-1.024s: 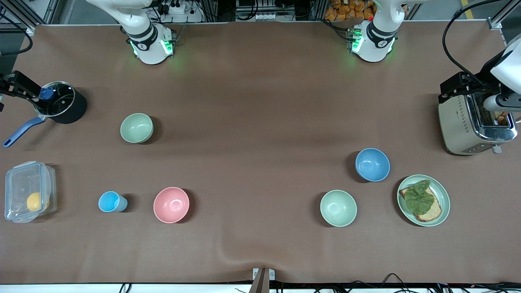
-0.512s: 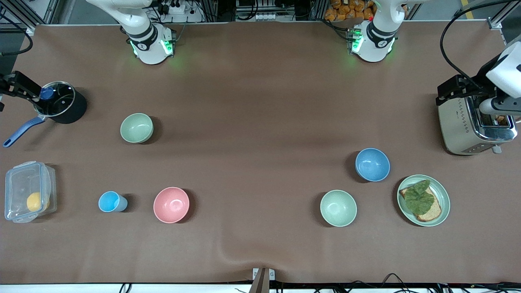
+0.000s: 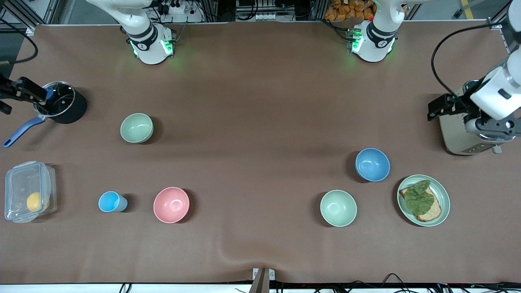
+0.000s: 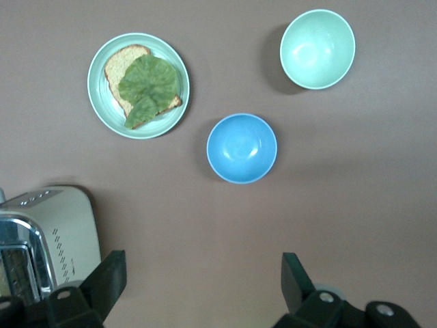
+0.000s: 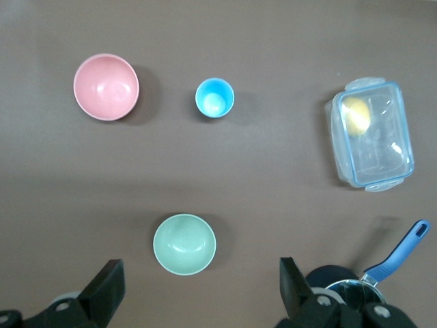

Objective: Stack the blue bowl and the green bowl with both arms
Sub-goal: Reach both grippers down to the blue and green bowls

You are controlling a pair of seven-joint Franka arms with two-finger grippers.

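hovering over the toaster (image 3: 460, 134), left gripper (image 4: 198, 280) spread wide; blue bowl (image 3: 372, 164) sits toward 8 o'clock in front view, apparently the nearer arm's reach. right gripper (image 5: 198, 283) also spread, over the pot (image 3: 61, 103); green bowl (image 3: 136, 127) toward 4 o'clock.

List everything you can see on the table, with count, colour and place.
blue bowl: one, blue, left arm's end, beside the plate
green bowl: one, sage green, right arm's end
mint bowl: one, pale green, nearer the camera than the blue bowl
pink bowl: one, pink, beside the cup
cup: one, light blue
plate: one, green, holds toast with a leaf
toaster: one, cream and steel, left arm's end
pot: one, black, blue handle, right arm's end
box: one, clear, yellow item inside
left hand: open, above the table by the toaster
right hand: open, by the pot
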